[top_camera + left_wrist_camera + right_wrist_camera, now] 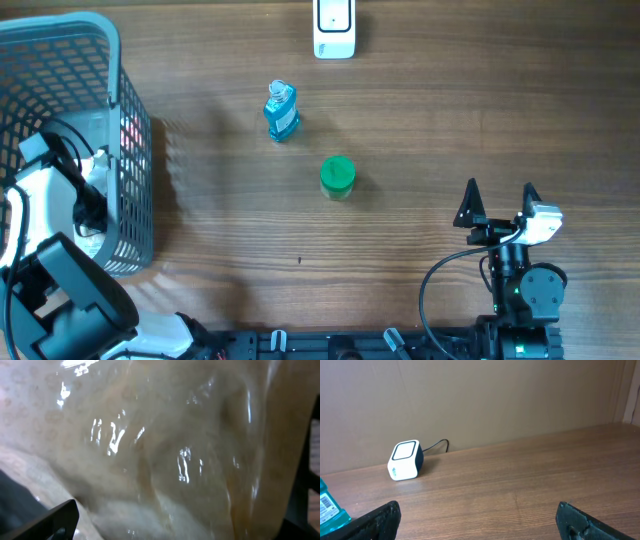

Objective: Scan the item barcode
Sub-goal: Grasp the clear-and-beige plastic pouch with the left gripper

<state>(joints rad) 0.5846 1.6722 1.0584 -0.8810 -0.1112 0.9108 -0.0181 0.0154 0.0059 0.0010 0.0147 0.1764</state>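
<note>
A white barcode scanner (pixel 333 30) sits at the table's far edge and also shows in the right wrist view as a scanner (pixel 405 460) with a cable. A blue bottle (pixel 281 112) stands left of centre; its barcode label (pixel 325 505) faces my right wrist camera. A green-lidded jar (pixel 337 177) stands nearer. My right gripper (pixel 498 200) (pixel 477 515) is open over bare wood at the front right. My left arm (pixel 50 185) reaches into the grey basket (pixel 135 150). There my left gripper (pixel 170 530) is open, right up against a glossy beige plastic package (pixel 165 445).
The grey mesh basket takes up the table's left side, its wall standing between my left arm and the items. A red-printed item (pixel 128 135) shows through the mesh. Bare wood lies between my right gripper and the jar.
</note>
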